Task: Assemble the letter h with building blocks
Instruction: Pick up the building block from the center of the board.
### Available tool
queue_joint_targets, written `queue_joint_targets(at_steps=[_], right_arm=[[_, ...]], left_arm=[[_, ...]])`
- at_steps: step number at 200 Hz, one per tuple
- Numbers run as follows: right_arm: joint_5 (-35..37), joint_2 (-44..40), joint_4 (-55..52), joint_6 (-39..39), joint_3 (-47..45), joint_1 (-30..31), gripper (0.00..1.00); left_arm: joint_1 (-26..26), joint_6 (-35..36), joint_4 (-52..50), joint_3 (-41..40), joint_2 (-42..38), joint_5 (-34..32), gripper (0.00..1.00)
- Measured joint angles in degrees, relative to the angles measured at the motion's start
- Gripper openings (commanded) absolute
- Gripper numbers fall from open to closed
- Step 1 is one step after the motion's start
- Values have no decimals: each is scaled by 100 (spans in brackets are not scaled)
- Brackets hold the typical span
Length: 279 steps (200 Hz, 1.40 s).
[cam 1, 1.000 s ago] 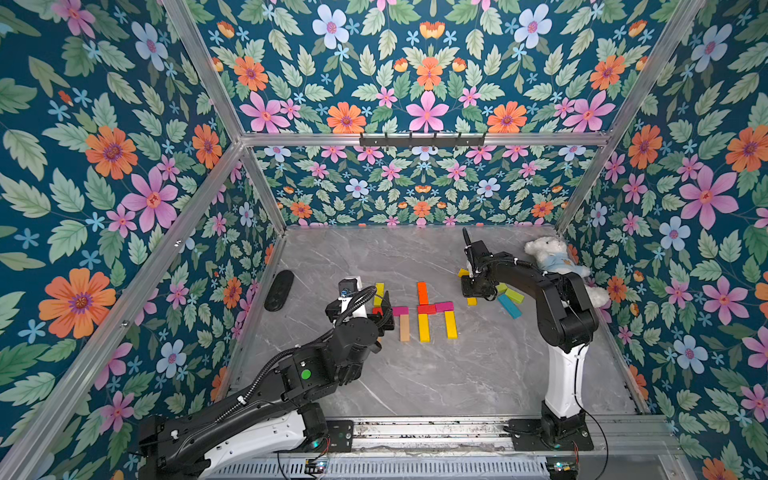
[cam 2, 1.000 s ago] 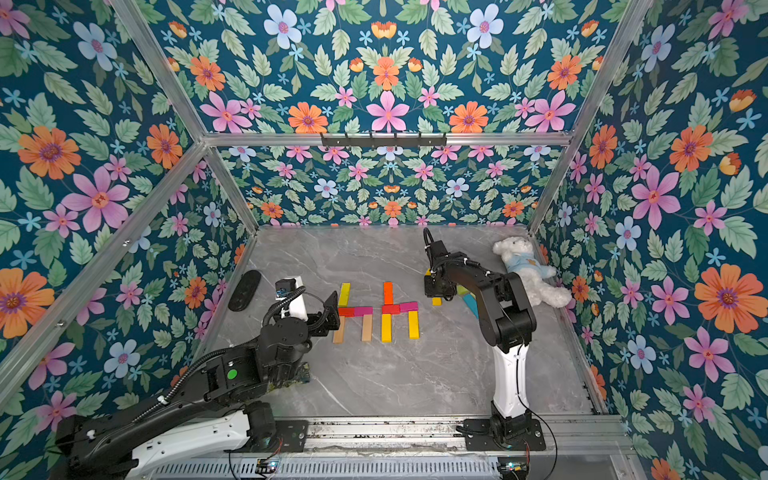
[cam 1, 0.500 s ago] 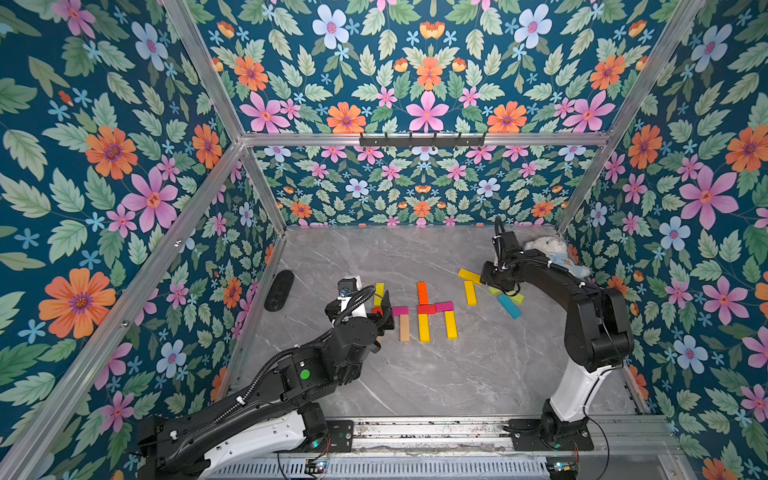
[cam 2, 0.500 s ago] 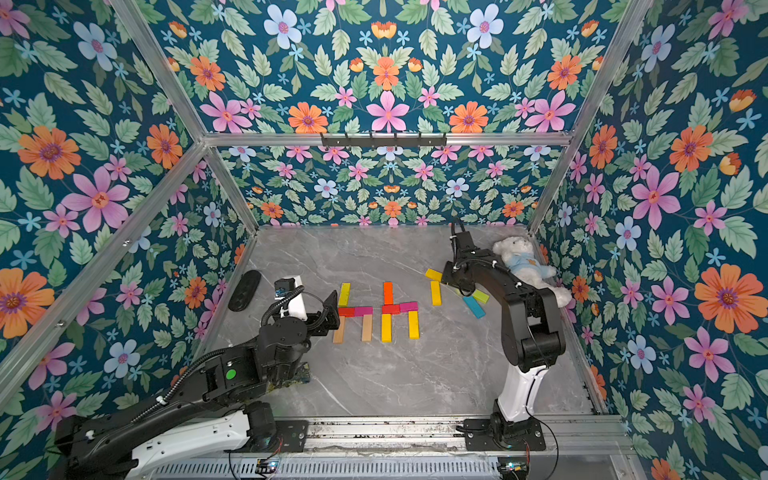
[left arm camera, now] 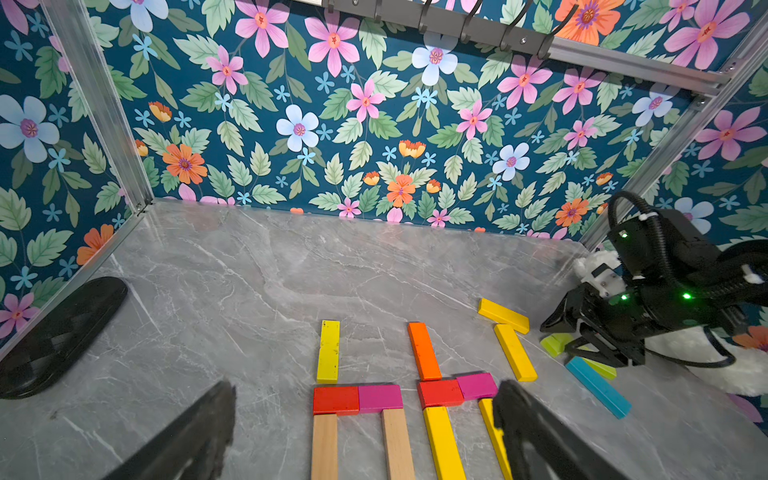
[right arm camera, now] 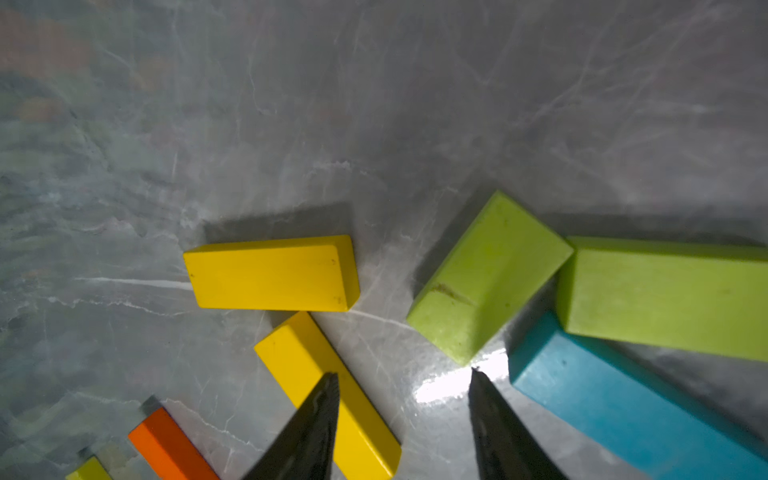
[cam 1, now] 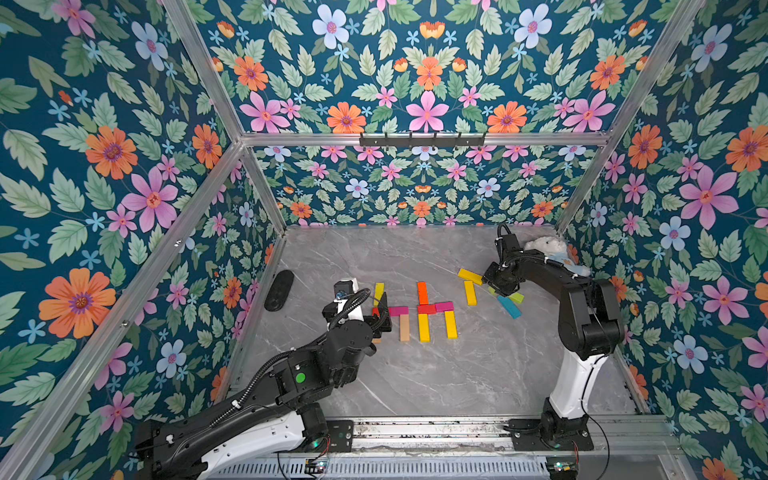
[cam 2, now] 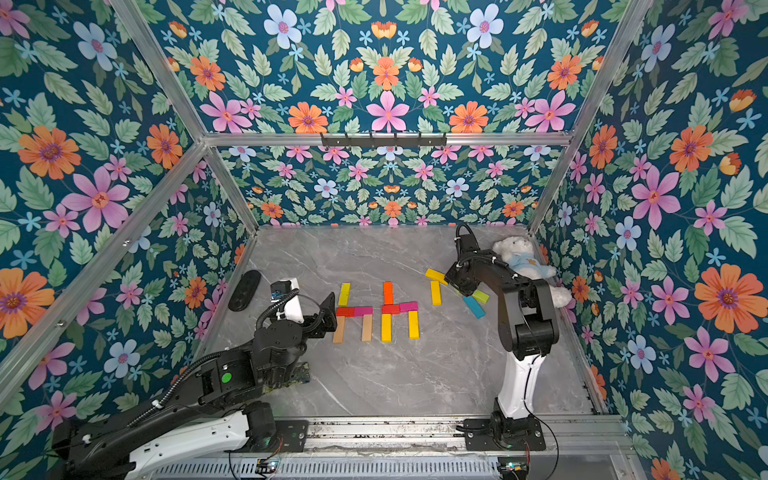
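one blue block (right arm camera: pixel 623 415) beside the empty right gripper (right arm camera: pixel 403 376)

Both top views are brightly and evenly lit, and only soft shadows are cast on the tabletop (cam 1: pixel 436 374). The left wrist view is bright and sharp, though the fingers of the left pincer (left arm camera: pixel 365 386) are blurred. The right wrist view is dim and hazy. A white glare patch is seen between the right pincer (right arm camera: pixel 403 374) tips, and dark shadows are thrown beside the yellow block (right arm camera: pixel 270 274) and the green block (right arm camera: pixel 490 274).
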Motion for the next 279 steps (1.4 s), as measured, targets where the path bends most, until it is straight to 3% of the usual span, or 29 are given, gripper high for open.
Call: queue_joint_targets(at_steps=[47, 94, 112, 143, 164, 193, 228, 279], right_arm=[[105, 208, -103, 125, 57, -129, 61], [149, 494, -249, 122, 302, -321, 58], [203, 634, -391, 85, 492, -330, 51], [293, 772, -568, -122, 695, -343, 27], [282, 632, -525, -293, 551, -348, 19], [404, 90, -498, -409, 138, -271, 17], [483, -1040, -295, -468, -691, 238, 19], [538, -2673, -7, 413, -2736, 866, 20]], left_arm=[[0, 0, 0, -44, -85, 0, 100], [0, 2, 0, -55, -149, -9, 99], [0, 2, 2, -57, -181, -20, 99], [0, 2, 13, -81, -192, -22, 99], [0, 2, 26, -87, -179, -22, 99], [0, 2, 46, -127, -136, -4, 99], [0, 0, 90, -157, -157, 52, 99], [0, -2, 146, -245, -321, 157, 99]])
